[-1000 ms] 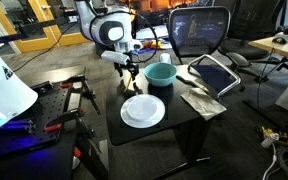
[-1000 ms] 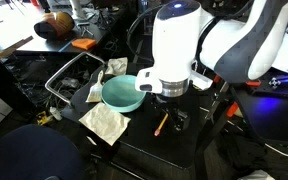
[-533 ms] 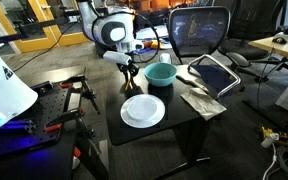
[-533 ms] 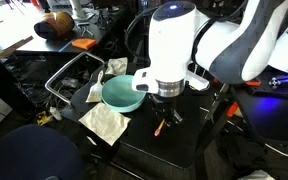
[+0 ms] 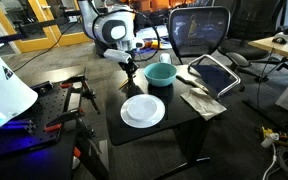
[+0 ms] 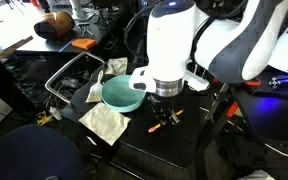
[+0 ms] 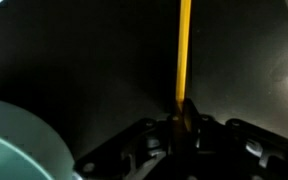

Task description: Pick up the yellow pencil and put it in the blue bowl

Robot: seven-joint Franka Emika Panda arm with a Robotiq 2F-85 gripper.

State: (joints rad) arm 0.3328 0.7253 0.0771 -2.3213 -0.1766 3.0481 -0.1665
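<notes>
In the wrist view the yellow pencil (image 7: 183, 50) runs straight up the picture over the dark tabletop, and its near end sits clamped between my gripper's (image 7: 181, 125) shut jaws. In an exterior view the gripper (image 6: 165, 116) stands just beside the blue bowl (image 6: 122, 93), with the pencil (image 6: 157, 127) sticking out below it, close to the black table. In an exterior view the gripper (image 5: 130, 70) hangs next to the bowl (image 5: 160, 76); the pencil can be made out there too. A slice of the bowl's rim (image 7: 14, 140) shows at the wrist view's lower left.
A white plate (image 5: 142, 110) lies near the table's front edge. A crumpled cloth (image 5: 199, 98) and a paintbrush (image 5: 212, 73) lie beyond the bowl, and an office chair (image 5: 199, 35) stands behind. A chair's armrest (image 6: 69, 80) stands off the table beside the bowl.
The jaws have gone from open around the pencil to shut on it. The pencil has tilted slightly in the grip; the arm has barely moved.
</notes>
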